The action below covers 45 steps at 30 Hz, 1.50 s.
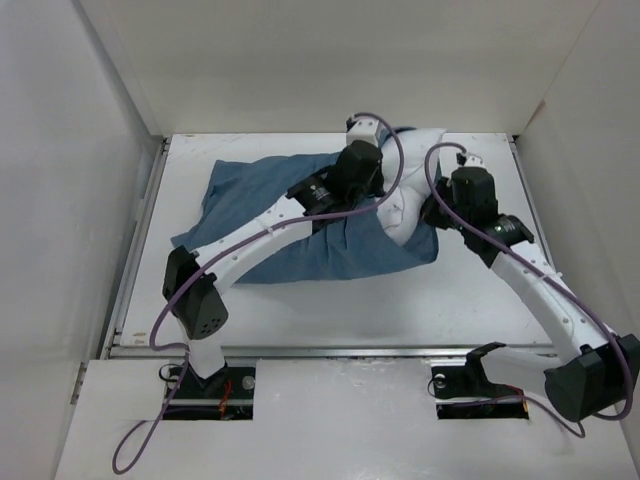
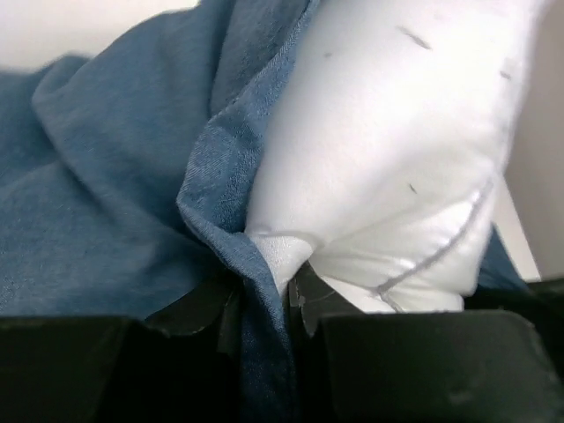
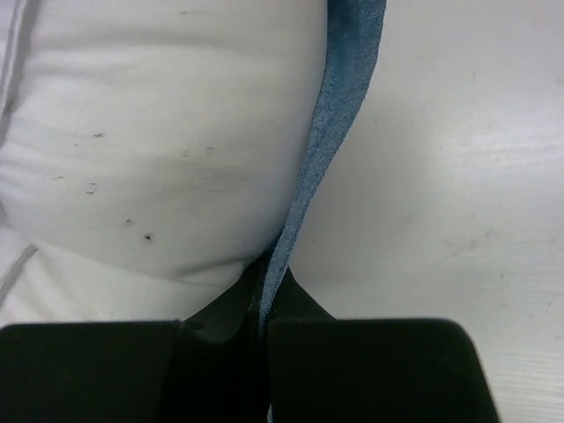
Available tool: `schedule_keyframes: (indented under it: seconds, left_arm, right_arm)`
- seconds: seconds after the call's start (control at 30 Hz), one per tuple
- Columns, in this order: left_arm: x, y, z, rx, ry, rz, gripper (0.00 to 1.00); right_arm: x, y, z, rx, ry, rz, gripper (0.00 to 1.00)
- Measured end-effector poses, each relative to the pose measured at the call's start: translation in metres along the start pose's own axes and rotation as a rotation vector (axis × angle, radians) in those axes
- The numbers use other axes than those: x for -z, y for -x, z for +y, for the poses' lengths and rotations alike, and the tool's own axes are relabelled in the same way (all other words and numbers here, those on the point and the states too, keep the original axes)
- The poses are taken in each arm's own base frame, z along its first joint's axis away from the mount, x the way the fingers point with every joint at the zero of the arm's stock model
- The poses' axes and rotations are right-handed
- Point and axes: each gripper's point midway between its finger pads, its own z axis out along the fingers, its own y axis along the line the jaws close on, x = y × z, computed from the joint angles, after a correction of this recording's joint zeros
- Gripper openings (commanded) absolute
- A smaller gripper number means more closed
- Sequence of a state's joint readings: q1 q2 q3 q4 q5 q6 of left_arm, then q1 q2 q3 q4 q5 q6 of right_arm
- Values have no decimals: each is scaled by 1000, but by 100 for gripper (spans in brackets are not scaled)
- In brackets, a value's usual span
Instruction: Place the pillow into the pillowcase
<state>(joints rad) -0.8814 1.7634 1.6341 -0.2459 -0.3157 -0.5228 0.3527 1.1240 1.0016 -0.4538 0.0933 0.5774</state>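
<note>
Left jaws pinch the pillowcase [image 2: 106, 203] hem with a tuck of pillow [image 2: 388, 159]. Right jaws press shut on the hem alone, bare tabletop [image 3: 441, 176] to its right. Top view: pillowcase lies centre, pillow poking out at its upper right; left arm [image 1: 260, 235] and right arm [image 1: 545, 295] bend toward it.

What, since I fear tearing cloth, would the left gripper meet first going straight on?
Most likely the pillow: its white bulk swells just ahead of the left gripper, whose jaws are shut on the pillowcase hem and, it seems, a pillow corner. Depth is unclear.
</note>
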Motion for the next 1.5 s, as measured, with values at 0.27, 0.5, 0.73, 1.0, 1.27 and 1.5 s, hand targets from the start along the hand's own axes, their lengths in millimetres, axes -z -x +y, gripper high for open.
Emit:
schedule_keyframes:
  seconds: [0.27,0.5,0.73,1.0,1.27,1.5]
  left_arm:
    - [92,151,-52,-166,-171,-264,53]
    - [130,164,-51,-239,-215,-290,61]
    - [123,149,-46,-260,-203,-239,64]
    - [133,158,-36,-249,-155,-266,75]
    - [147,167,-26,-235,-114,-293,68]
    - [163,177,-24,-232,-117,-324,44]
  right_arm:
    - [47,125,70,94,153,-271,0]
    - [60,137,81,126,206,-317,0]
    - [55,132,76,135,196,-298,0]
    - [55,132,77,136,198,-300,0]
    - [56,133,78,135,200,-304,0]
    - [63,138,84,141,215,-318,0]
